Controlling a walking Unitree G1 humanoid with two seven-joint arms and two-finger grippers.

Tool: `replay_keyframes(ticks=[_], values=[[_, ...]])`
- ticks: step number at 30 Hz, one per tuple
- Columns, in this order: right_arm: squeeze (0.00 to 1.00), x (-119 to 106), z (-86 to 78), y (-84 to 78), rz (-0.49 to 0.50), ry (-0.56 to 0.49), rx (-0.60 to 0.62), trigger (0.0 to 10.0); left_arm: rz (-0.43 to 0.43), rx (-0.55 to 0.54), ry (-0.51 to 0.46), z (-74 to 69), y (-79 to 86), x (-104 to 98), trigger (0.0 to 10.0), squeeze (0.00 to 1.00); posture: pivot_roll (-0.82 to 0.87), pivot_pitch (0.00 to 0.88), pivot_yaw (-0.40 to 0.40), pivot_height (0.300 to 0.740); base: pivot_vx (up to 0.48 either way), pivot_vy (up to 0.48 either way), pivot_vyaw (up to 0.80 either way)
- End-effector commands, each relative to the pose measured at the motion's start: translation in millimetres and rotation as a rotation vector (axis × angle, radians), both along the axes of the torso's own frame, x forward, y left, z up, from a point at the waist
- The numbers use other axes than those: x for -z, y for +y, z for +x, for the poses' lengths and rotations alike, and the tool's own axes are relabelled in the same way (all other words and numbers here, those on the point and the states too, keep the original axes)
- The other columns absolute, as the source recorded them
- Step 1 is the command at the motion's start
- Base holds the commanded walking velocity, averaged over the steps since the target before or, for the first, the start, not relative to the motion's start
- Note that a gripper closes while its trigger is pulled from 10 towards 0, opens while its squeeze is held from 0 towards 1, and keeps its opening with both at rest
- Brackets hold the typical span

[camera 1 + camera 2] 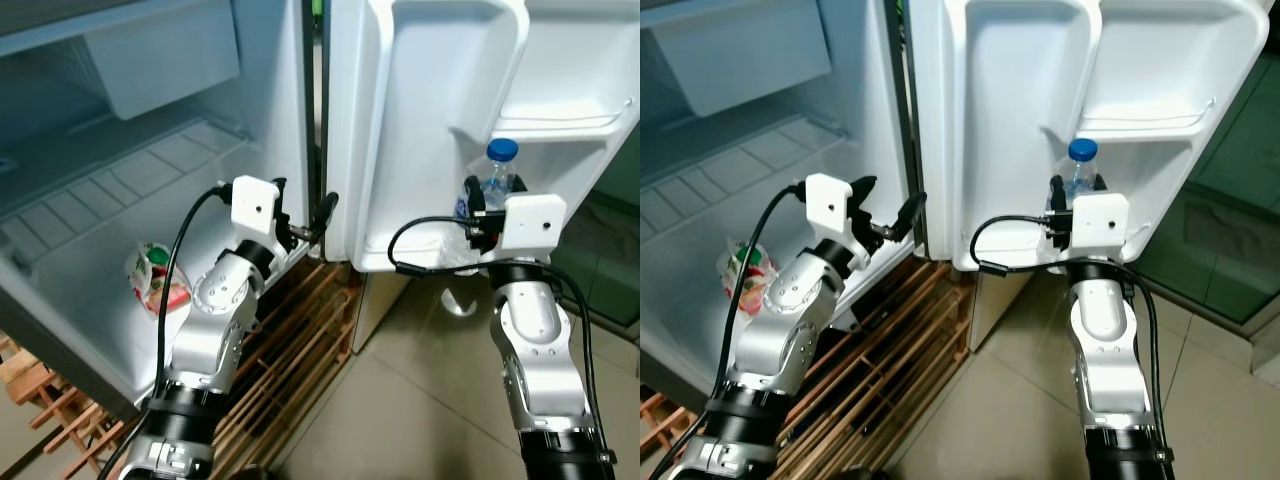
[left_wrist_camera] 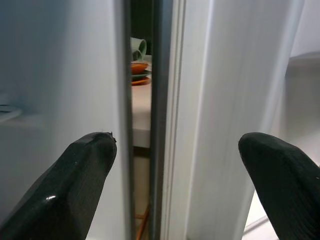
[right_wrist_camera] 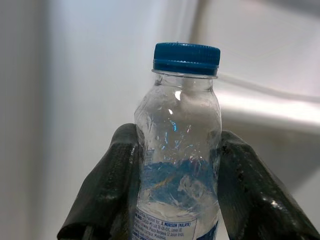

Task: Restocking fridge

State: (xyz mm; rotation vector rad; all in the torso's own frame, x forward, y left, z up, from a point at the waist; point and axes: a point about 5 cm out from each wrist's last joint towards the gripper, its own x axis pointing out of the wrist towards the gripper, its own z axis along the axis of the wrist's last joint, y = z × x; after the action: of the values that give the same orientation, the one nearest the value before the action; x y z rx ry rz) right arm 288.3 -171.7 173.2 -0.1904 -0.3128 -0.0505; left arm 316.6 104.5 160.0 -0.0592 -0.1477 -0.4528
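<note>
Right gripper: the right gripper (image 3: 177,200) is clenched on a clear plastic water bottle with a blue screw cap (image 3: 179,145), one black finger (image 3: 107,195) pressed to each side of the bottle's body, just above its blue-and-white label.
Water bottle: upright in that grasp, held up against the inner side of the open white fridge door (image 1: 420,120), at the height of the lower door shelf (image 1: 560,125); its blue cap (image 1: 502,149) shows above the white wrist block. Whether its base rests on anything I cannot tell.
Left gripper: the left gripper (image 1: 305,222) is released, its two black fingers (image 2: 75,185) spread wide and holding nothing. It sits at the hinge side of the fridge, just in front of the dark gap between cabinet wall and door.
Fridge interior: the white compartment (image 1: 110,190) stands open on the robot's left, with a ribbed floor and a pale plastic box (image 1: 165,55) near the top.
Carton: a small red, green and white drink carton (image 1: 155,280) lies tilted on the compartment floor, near the left arm.
Below: a slatted wooden pallet (image 1: 290,340) lies under the fridge, beside a tiled floor (image 1: 420,400).
Through the gap: stacked orange and green dishes (image 2: 139,70) on a pale surface, blurred.
</note>
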Motion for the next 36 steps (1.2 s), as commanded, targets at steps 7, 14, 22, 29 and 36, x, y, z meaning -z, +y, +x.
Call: replay_keyframes(ticks=[7, 14, 22, 29, 36], values=[[0.00, -11, 2.9, 23.6, -0.051, -0.014, -0.147, 10.0, 0.007, 0.009, -0.008, -0.5, -0.1, -4, 10.0, 0.00, -0.11, 0.000, 0.021, 0.740, 0.000, 0.000, 0.00], [0.00, -23, 9.2, 27.2, -0.114, -0.064, -0.182, 10.0, 0.007, 0.007, -0.009, -1.0, 0.3, -4, 10.0, 0.00, -0.10, 0.000, 0.022, 0.740, 0.000, 0.000, 0.00], [0.00, -21, 20.4, 30.8, -0.336, -0.071, -0.295, 10.0, -0.061, -0.078, 0.018, 1.6, 9.9, -4, 10.0, 0.00, -0.09, 0.000, 0.024, 0.740, 0.000, 0.000, 0.00], [0.00, -7, 22.9, 24.3, -0.525, -0.053, -0.371, 10.0, -0.067, -0.129, -0.008, -7.7, 19.0, -6, 10.0, 0.00, -0.07, 0.000, 0.015, 0.740, 0.000, 0.000, 0.00], [0.00, -14, 23.4, 23.8, -0.629, -0.106, -0.429, 10.0, -0.049, -0.147, -0.026, -17.8, 21.6, -9, 10.0, 0.00, -0.05, 0.005, -0.002, 0.740, 0.000, 0.000, 0.00]])
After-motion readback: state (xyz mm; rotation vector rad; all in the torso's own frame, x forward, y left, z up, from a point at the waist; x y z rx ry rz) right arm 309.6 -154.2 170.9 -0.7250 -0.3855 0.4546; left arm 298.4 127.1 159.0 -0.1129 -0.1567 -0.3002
